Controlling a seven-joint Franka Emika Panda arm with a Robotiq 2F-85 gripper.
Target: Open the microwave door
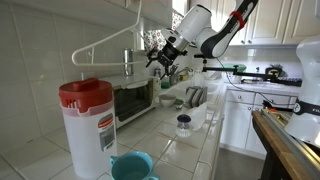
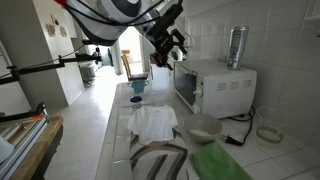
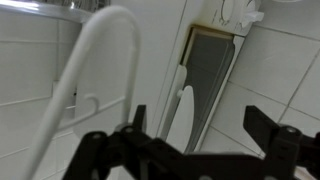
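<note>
In an exterior view, the microwave (image 1: pixel 150 97) is sitting on the tiled bench (image 1: pixel 165 140) against the far wall, just behind the red-lidded pitcher (image 1: pixel 86 125) that is standing near and to the left. The microwave door (image 1: pixel 128 103) is lying flush with the front, closed. The gripper (image 1: pixel 158 62) is hanging above the right end of the microwave, apart from it; I cannot tell from here how its fingers are standing. A blue cup (image 1: pixel 131 165) is sitting near the pitcher, and a small jar (image 1: pixel 183 124) is standing farther right on the bench.

In an exterior view from the opposite end, the microwave (image 2: pixel 228 88) is standing to the right with a metal cylinder (image 2: pixel 237 46) on its top. Its door (image 2: pixel 184 88) is facing left across the bench (image 2: pixel 120 125) and is looking shut. The gripper (image 2: pixel 170 48) is hovering above and just left of the door's upper edge, not touching it. A white cloth (image 2: pixel 155 120) is lying on the bench, with a bowl (image 2: pixel 205 127) near it.

In the wrist view, the gripper (image 3: pixel 205 150) is showing its dark fingers (image 3: pixel 138 138) spread wide with nothing between them. Beyond them the door (image 3: pixel 208 72) is appearing as a dark panel in a light frame, with its bar handle (image 3: pixel 180 112) beside it. A white curved clothes hanger (image 3: pixel 100 50) is arching on the left.
</note>
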